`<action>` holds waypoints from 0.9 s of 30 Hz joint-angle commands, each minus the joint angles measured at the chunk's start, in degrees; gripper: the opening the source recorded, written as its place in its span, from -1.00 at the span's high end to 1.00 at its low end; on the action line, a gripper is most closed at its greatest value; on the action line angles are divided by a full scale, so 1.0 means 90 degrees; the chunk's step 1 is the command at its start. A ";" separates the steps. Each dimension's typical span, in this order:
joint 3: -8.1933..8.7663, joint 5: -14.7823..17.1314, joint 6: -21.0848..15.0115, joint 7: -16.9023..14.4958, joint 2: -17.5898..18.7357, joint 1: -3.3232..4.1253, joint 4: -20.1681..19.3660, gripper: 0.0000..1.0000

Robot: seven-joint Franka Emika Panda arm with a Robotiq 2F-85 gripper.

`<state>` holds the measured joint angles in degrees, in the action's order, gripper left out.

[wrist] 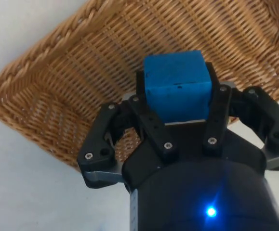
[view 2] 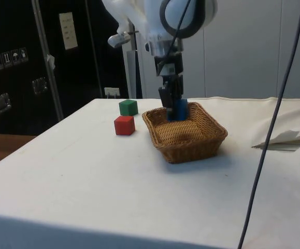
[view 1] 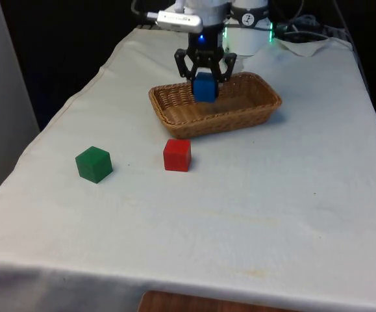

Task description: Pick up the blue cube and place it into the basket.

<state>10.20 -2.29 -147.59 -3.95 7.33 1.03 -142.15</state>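
My black gripper (view 1: 205, 83) is shut on the blue cube (view 1: 204, 87) and holds it just above the inside of the wicker basket (view 1: 256, 107), near the basket's middle. In the side view the blue cube (view 2: 179, 109) hangs low over the basket (view 2: 191, 142), clamped in the gripper (view 2: 173, 108). In the wrist view the cube (wrist: 178, 86) sits squeezed between the two fingers, with the basket's woven floor (wrist: 105, 72) right behind it.
A red cube (view 1: 176, 155) lies on the white cloth just in front of the basket. A green cube (view 1: 94, 164) sits further towards the front view's left. A loose fold of cloth and cables lie at the table's far end.
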 commanded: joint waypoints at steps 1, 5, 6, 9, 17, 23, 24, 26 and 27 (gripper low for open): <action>-0.0019 0.0064 -0.0178 -0.0038 0.0095 -0.0006 -0.0025 0.99; -0.0025 0.0070 -0.0382 -0.0038 0.0293 -0.0013 -0.0032 0.99; -0.0032 0.0076 -0.0490 -0.0038 0.0388 -0.0013 -0.0032 0.99; -0.0038 0.0089 -0.0605 -0.0045 0.0484 -0.0019 -0.0032 0.99; -0.0064 0.0108 -0.0955 -0.0070 0.0802 -0.0038 -0.0025 0.99; -0.0025 0.0057 -0.0949 -0.0045 0.0834 -0.0032 -0.0006 0.87; -0.0025 0.0051 -0.0949 -0.0045 0.0834 -0.0025 -0.0006 0.72; -0.0019 0.0045 -0.0942 -0.0045 0.0834 -0.0025 -0.0006 0.53; -0.0013 0.0038 -0.0936 -0.0038 0.0828 -0.0025 -0.0006 0.15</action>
<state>10.26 -2.29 -156.07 -3.95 14.95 0.97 -142.09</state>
